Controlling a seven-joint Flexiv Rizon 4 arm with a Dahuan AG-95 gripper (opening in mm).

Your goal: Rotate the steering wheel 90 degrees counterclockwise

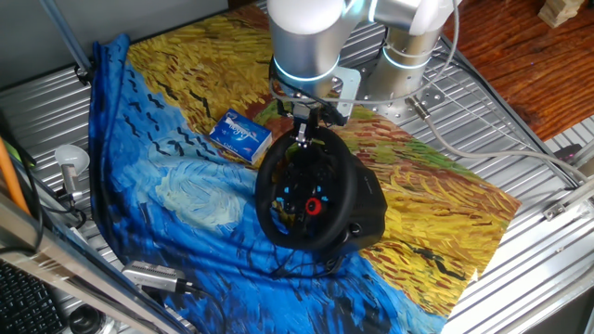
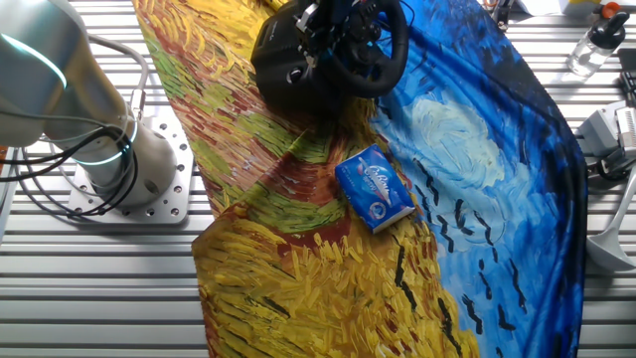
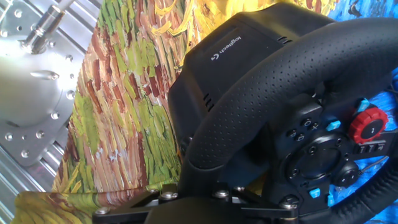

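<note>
The tool (image 1: 302, 141) sits at the rim of the black round gaming steering wheel (image 1: 306, 198) on the table's painted cloth (image 1: 176, 199) — grip apparently taken, though unclear whether clenched; the quarter-turn counterclockwise looks mostly ahead — progress can't be judged.

One fixed cam looks down from high at 6 o'clock, the other from 12, opposite. Both share the steering wheel (image 1: 306, 195) and cloth (image 2: 477, 169). Hand cam: v. close on wheel rim.
</note>
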